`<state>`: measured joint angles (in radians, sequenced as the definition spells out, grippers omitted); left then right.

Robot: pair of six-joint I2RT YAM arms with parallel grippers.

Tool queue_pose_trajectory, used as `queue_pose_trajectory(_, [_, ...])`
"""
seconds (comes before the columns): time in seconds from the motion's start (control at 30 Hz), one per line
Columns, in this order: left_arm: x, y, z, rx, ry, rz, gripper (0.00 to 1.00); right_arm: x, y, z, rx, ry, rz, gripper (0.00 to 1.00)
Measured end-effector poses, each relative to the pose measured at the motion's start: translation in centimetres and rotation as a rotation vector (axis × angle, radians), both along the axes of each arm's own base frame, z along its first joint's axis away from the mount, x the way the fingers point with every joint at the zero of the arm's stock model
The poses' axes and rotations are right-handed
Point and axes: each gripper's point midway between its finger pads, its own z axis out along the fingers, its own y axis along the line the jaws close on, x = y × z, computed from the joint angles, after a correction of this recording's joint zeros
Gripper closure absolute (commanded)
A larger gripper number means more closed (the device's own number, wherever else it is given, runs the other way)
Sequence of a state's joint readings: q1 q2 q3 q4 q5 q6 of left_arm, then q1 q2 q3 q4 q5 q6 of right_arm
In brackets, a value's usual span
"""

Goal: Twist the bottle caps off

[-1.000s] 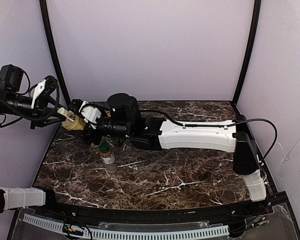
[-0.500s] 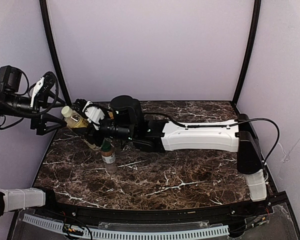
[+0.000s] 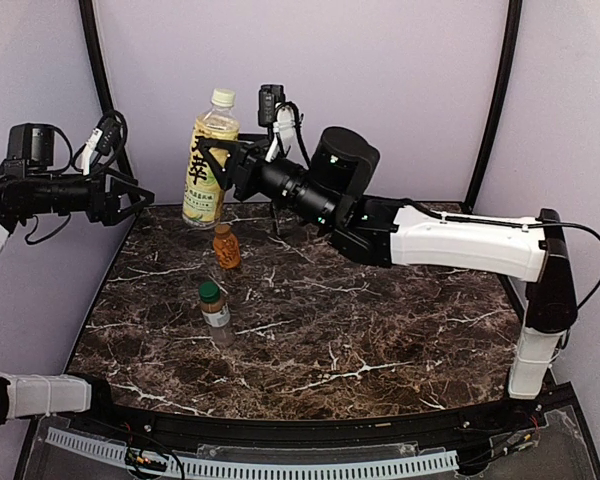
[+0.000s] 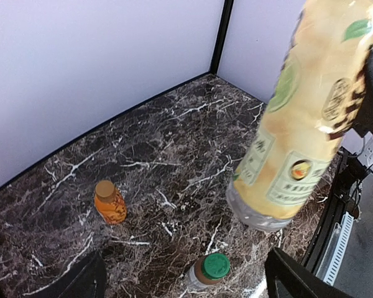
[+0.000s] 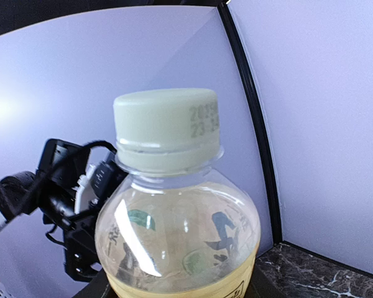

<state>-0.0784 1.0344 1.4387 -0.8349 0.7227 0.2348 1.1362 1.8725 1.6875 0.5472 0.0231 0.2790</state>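
Note:
My right gripper (image 3: 226, 160) is shut on the tall yellow-green tea bottle (image 3: 204, 188) and holds it upright, high above the table's back left. Its cream-white cap (image 5: 166, 127) sits on the neck, close in the right wrist view. My left gripper (image 3: 132, 196) is open and empty, just left of that bottle and apart from it. The short orange bottle (image 3: 225, 248) stands on the table with its gold-orange cap (image 4: 104, 189) on. Nearer stands the small clear bottle (image 3: 216, 312) with its dark green cap (image 4: 216, 266) on.
The dark marble table (image 3: 380, 330) is walled by pale panels with black corner posts (image 3: 490, 100). The right arm (image 3: 460, 245) stretches across the back of the table from the right. A ribbed rail (image 3: 280, 465) runs along the near edge.
The left gripper opened and let go of the tea bottle's top. The right arm swung up higher over the table, lifting the tea bottle upright and uncovering the orange bottle.

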Motion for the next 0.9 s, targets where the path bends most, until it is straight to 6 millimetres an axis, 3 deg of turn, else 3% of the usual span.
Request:
queue_pose_trajectory(0.1, [1.1, -0.2, -1.5, 0.018, 0.041, 0.009, 0.10, 0.0, -0.5, 0.8, 0.076, 0.037, 0.000, 0.54])
queue_pose_trajectory(0.2, [0.8, -0.9, -0.8, 0.063, -0.041, -0.021, 0.09, 0.1, -0.6, 0.3, 0.108, 0.081, -0.003, 0.55])
queue_pose_trajectory(0.37, [-2.4, -3.8, 1.6, 0.158, -0.255, -0.120, 0.04, 0.5, -0.5, 0.0, 0.162, 0.123, -0.017, 0.56])
queue_pose_trajectory(0.5, [-4.1, -6.0, 1.5, 0.200, -0.331, -0.199, 0.01, 0.6, 0.0, -0.6, 0.184, 0.146, -0.024, 0.56])
queue_pose_trajectory(0.77, [-0.6, -7.5, -1.7, 0.289, -0.297, -0.157, 0.02, 0.1, 0.7, -1.3, 0.196, 0.169, -0.010, 0.56])
queue_pose_trajectory(0.9, [0.5, -8.5, -2.3, 0.302, -0.290, -0.159, 0.08, -0.1, 1.0, -1.6, 0.204, 0.178, -0.003, 0.56])
